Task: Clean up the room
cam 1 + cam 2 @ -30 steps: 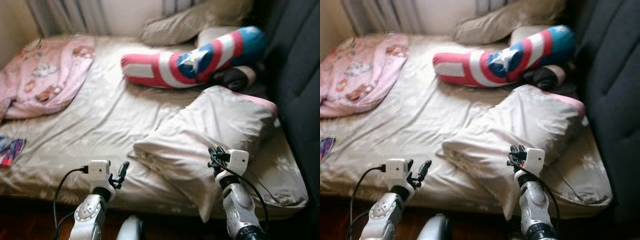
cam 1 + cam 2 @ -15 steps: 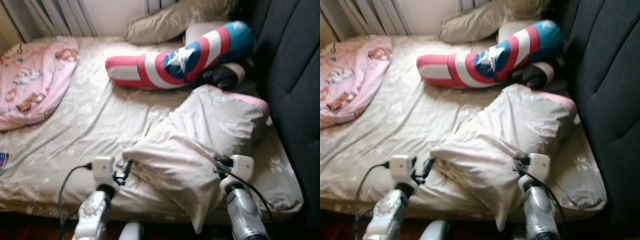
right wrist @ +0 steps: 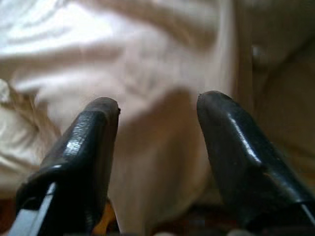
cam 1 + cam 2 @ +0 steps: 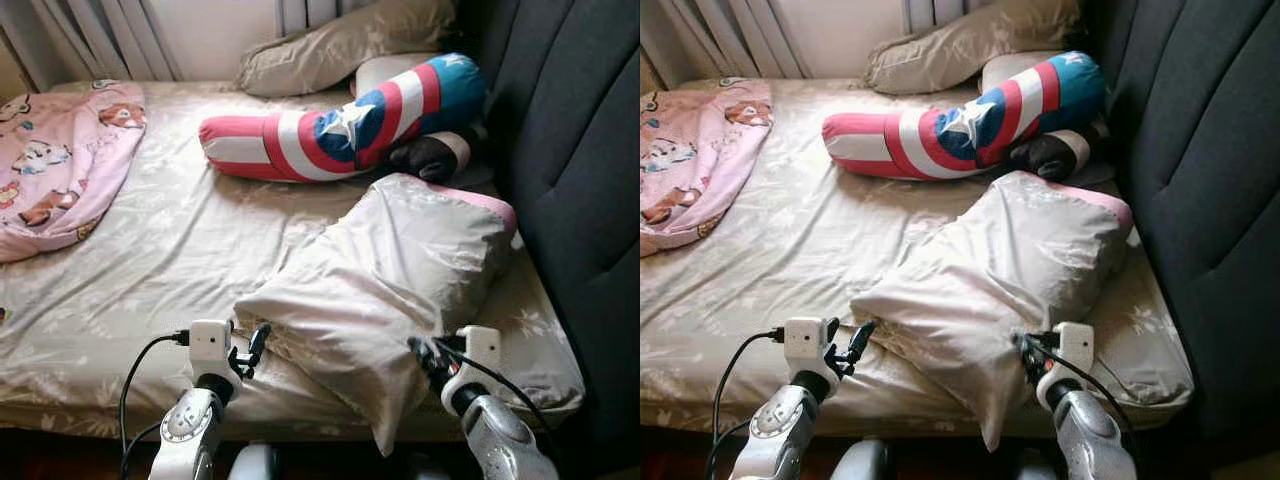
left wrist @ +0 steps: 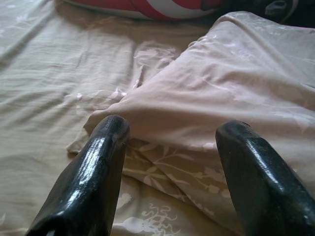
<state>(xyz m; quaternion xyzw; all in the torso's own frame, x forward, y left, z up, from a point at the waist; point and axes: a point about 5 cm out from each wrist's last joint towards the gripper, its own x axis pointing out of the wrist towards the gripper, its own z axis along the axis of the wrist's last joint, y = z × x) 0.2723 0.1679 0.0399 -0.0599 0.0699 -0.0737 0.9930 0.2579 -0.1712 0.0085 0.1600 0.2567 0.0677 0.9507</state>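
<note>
Right then, the big pillow (image 4: 390, 290) lay in the middle right of the frame on the bed (image 4: 150, 260), with one corner hanging over the front edge. The left gripper (image 4: 250, 350) and the right gripper (image 4: 425, 360) sat at the bottom, one on each side of it, both with jaws wide apart and holding nothing. If only one gripper caught it, I think the soft pillow could slip off onto the floor.

Daylight enters from the far side by the curtains (image 4: 95, 35), brightening the far bed sheet (image 4: 190, 230) and leaving the dark headboard (image 4: 575, 160) at right and the near floor in shadow. The head views are sharp. The right wrist view is soft and blurred, while glossy highlights streak the black fingers (image 5: 91, 182) in the left wrist view.
</note>
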